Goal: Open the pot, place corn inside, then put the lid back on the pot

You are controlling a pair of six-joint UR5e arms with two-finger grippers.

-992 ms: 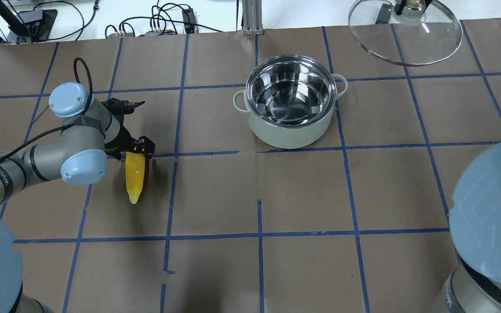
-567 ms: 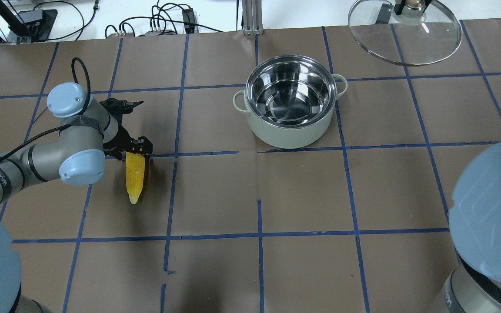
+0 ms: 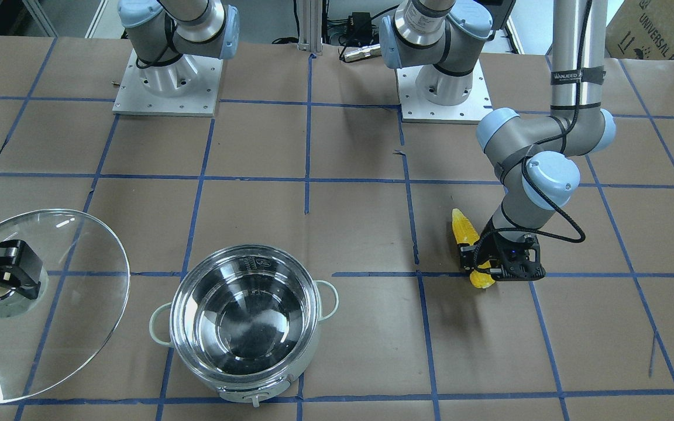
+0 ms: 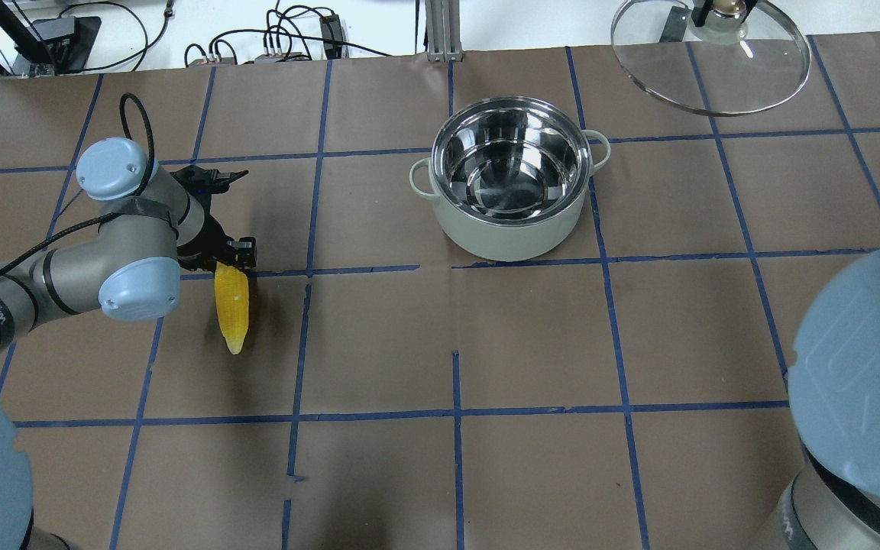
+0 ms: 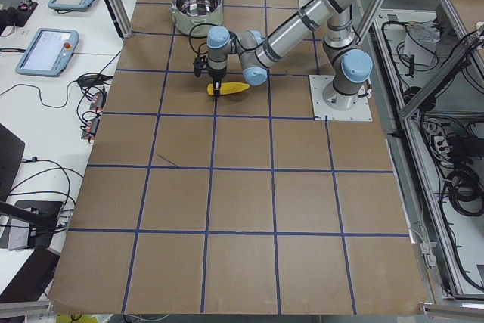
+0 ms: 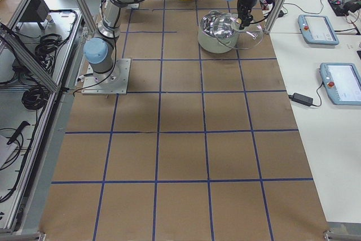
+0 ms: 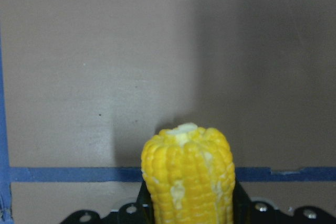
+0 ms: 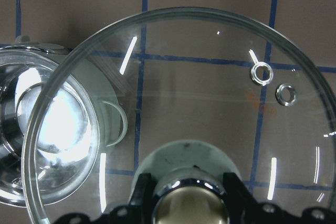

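Table (image 4: 532, 344) covered in brown paper; blue tape lines (image 4: 455, 416) mark square grid across it. At far edge in overhead view: tangle of black cables (image 4: 279, 38) on white surface, aluminium post (image 4: 440, 30) at middle. Cardboard box (image 3: 647, 29) with printed lettering past table corner in front-facing view. White side bench (image 6: 338, 150) alongside table: far teach pendant (image 6: 318, 22) and near teach pendant (image 6: 343, 83) lying flat, apart; black power adapter (image 6: 303, 99) with cord just beside near one.

yellow corn (image 4: 232, 305), mint pot (image 4: 512, 241), brown table (image 4: 532, 344) with blue grid.

Pot (image 4: 512, 238) between corn (image 4: 232, 307) and lid (image 4: 715, 80)
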